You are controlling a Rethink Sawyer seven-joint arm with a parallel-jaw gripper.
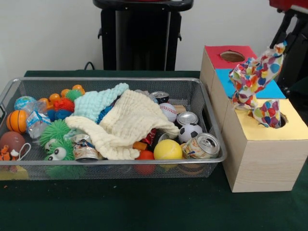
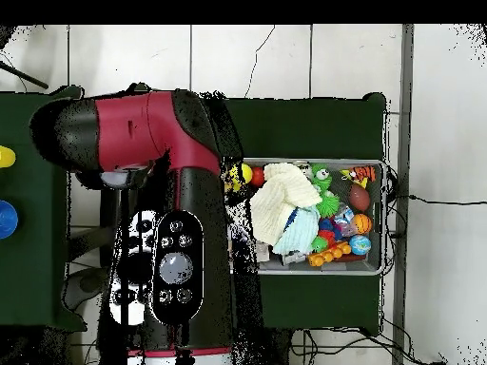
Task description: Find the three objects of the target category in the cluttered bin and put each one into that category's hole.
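The wire mesh bin [image 1: 115, 159] holds balls, cans and cloths; it also shows in the overhead view [image 2: 382, 219]. A white cloth with coloured spots [image 1: 255, 72] hangs in the air over the wooden box [image 1: 260, 159]. Another spotted cloth [image 1: 267, 114] lies in the hole of the yellow top. The hanging cloth's upper corner reaches the dark gripper [image 1: 285, 46] at the right edge, which seems shut on it. No other spotted cloth shows in the bin. In the overhead view the red and black arm [image 2: 162, 190] covers the box and the gripper.
A cream waffle cloth [image 1: 127, 125] and a mint-green cloth [image 1: 98, 102] lie on top of the bin's clutter. The box also has a red top with a hole [image 1: 232, 56] and a blue top [image 1: 267, 89]. The pedestal [image 1: 139, 33] stands behind.
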